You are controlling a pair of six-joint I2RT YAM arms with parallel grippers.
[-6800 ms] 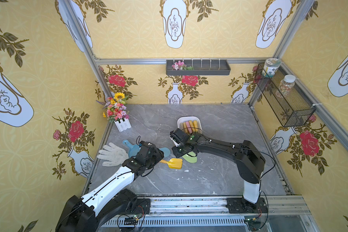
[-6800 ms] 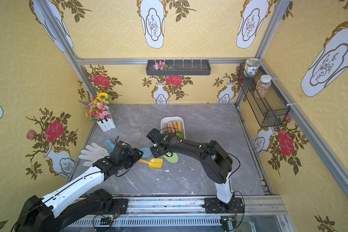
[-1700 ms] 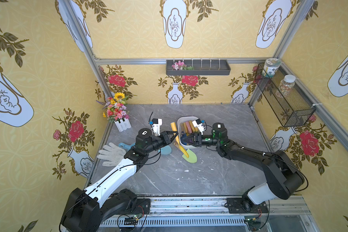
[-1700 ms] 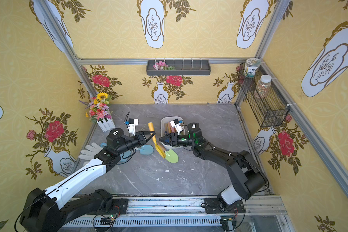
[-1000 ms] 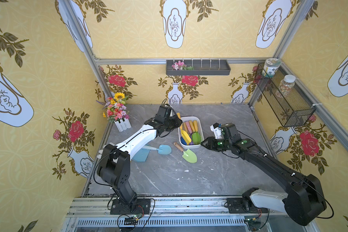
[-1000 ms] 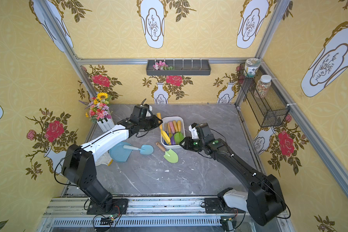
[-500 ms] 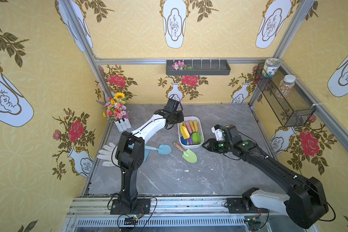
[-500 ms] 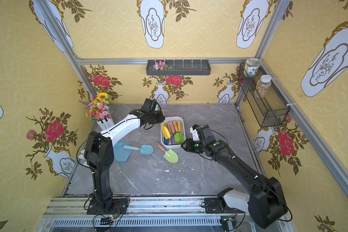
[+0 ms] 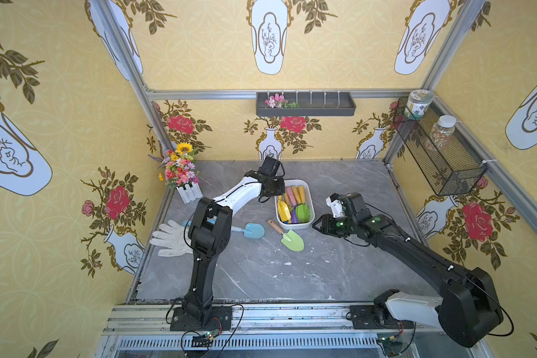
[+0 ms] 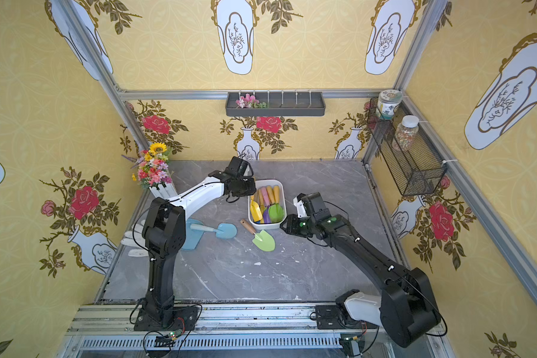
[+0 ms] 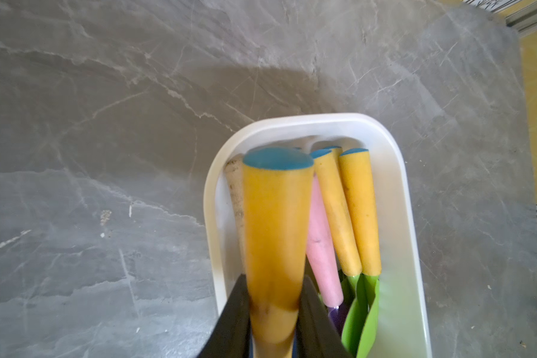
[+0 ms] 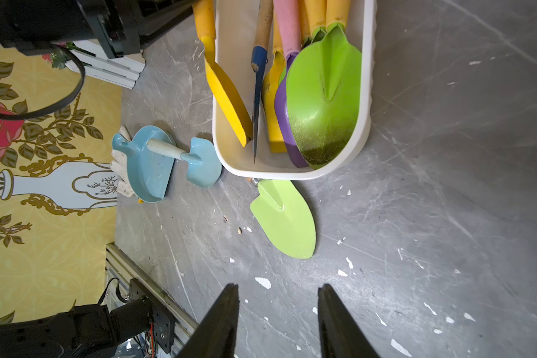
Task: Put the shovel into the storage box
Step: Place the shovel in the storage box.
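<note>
Left wrist view: my left pincer [image 11: 273, 299] is clamped low on the handle of the yellow shovel [image 11: 276, 232]. The handle is raised above the other handles [image 11: 354, 217] lying in the white storage box [image 11: 292, 122]. The blade is out of sight here. To finish well, I judge I should lower the handle in among the others, clear of the rim. Only then should I let go, so nothing tips onto the counter [image 11: 106, 124].

Right wrist view: this shows what that camera misses. The yellow blade's tip is down inside the box, along its wall, beside a blue-bladed tool [image 12: 256, 102]. My right pincer [image 12: 278, 289] stands partly open and empty above the counter. A green shovel [image 12: 286, 220] and a pale blue shovel [image 12: 203, 162] lie outside the box.

In both top views: only here is the whole layout plain. My left arm reaches over the box's far end, and my right pincer waits near its front corner.
</note>
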